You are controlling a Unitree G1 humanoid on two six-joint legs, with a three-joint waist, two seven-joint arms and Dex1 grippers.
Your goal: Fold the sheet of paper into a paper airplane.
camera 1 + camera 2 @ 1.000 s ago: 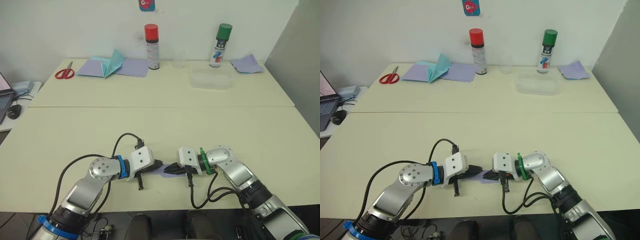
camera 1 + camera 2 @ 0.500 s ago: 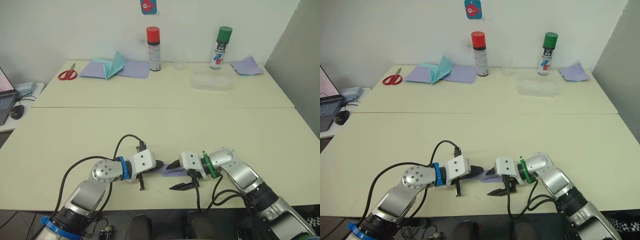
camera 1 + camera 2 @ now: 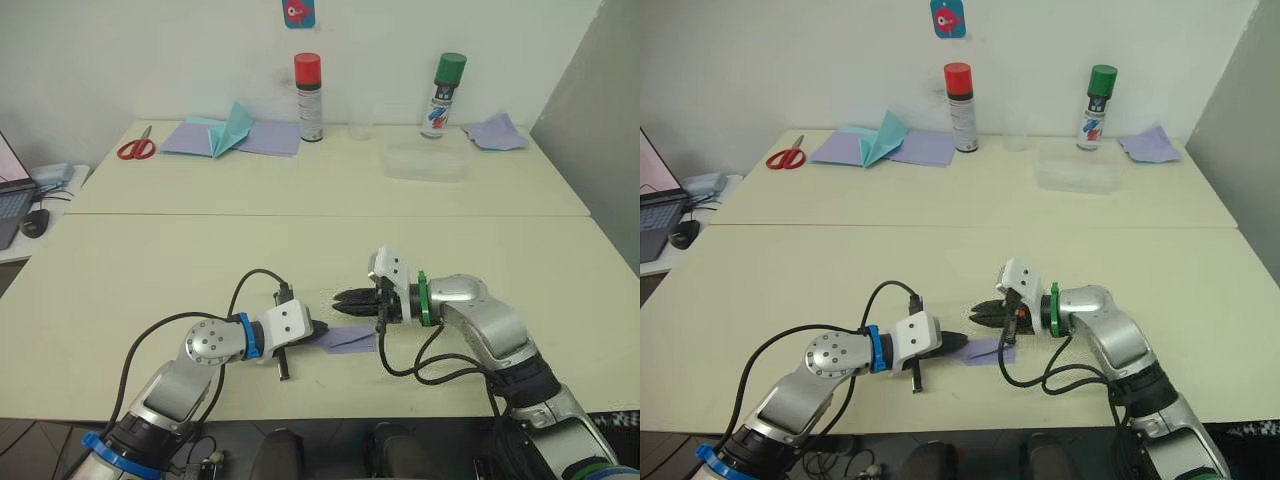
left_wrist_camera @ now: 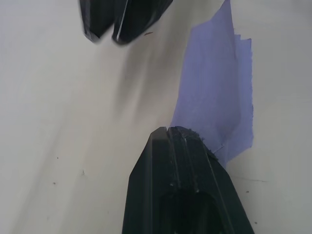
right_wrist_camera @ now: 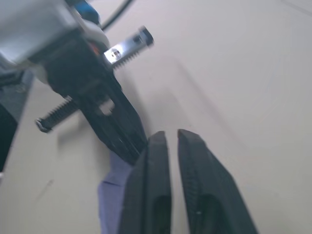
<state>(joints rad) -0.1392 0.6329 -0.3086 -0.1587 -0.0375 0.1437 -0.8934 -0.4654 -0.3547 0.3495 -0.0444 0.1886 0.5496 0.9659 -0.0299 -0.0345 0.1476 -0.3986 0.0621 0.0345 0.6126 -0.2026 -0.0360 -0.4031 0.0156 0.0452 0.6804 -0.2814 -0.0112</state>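
1. Near the front edge of a pale cream desk (image 3: 150,250), a small folded lavender sheet of paper (image 3: 350,339) lies flat, with layered edges and a pointed end.
2. The left pincer (image 3: 318,329), black-fingered with a blue ring behind it, has its fingers pressed together at the left end of the sheet; in the left wrist view the tips (image 4: 178,141) sit right on the paper's edge (image 4: 219,97), clamping it.
3. The right pincer (image 3: 343,297), marked by a green ring, hovers just behind the sheet, apart from the paper, pointing toward the robot's left. Its two fingers (image 5: 151,165) are nearly together with a thin slit between them and nothing held.
4. At the back of the desk, from left to right: red-handled scissors (image 3: 130,149), flat lavender sheets with a teal folded piece (image 3: 230,128), a spray can with a red cap (image 3: 307,96), a clear plastic box (image 3: 426,162), a spray can with a green cap (image 3: 437,95), and a rumpled lavender scrap (image 3: 495,131).
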